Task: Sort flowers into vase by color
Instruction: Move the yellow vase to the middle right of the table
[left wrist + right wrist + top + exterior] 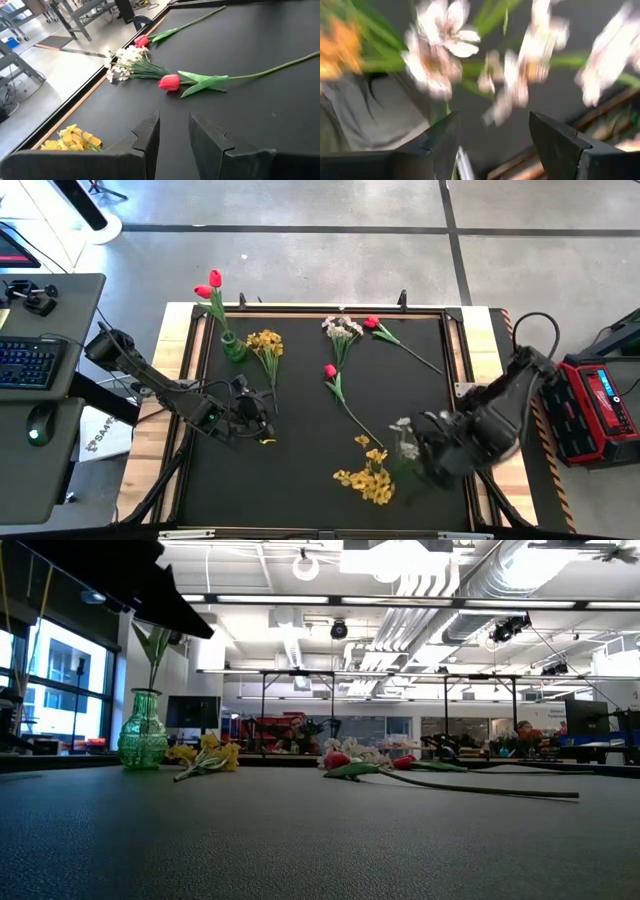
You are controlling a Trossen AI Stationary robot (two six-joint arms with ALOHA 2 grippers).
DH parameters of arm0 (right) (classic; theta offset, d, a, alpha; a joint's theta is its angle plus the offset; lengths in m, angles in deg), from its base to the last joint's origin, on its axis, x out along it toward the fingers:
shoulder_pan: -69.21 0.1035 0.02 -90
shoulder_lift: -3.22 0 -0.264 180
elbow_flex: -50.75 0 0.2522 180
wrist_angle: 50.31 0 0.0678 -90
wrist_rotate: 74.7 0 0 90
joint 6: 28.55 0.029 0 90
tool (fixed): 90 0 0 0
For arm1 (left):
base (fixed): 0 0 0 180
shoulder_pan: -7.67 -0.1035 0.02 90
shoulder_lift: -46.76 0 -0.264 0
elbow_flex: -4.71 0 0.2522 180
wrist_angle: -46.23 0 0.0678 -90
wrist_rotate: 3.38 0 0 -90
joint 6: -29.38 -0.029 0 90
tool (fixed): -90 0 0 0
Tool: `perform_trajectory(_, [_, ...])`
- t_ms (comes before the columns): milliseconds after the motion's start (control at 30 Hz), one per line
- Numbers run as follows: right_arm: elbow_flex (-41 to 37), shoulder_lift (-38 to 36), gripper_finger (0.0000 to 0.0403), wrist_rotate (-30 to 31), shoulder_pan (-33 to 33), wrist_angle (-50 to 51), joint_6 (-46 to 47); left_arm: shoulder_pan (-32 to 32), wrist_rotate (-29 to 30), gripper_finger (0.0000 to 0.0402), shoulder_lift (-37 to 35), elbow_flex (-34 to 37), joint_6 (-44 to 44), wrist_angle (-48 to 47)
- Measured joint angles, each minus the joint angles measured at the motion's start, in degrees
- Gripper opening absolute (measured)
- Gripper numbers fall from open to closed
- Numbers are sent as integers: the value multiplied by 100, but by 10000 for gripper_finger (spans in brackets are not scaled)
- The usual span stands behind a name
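A black-topped table with a pale wooden rim is carrying everything. A green glass vase is standing near its far left corner, with a yellow spray lying just beside it. A whitish spray and a red tulip are lying along the far edge. Another red tulip is lying mid-table. More yellow blossoms are resting near the front edge.
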Motion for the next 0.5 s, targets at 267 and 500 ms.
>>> perform_trajectory(267, [-276,13,224,268,783,-835,713,-2,16,90,0,0,-172,185])
perform_trajectory(500, [274,13,224,2507,879,-1453,-771,-2,14,90,0,0,-194,190])
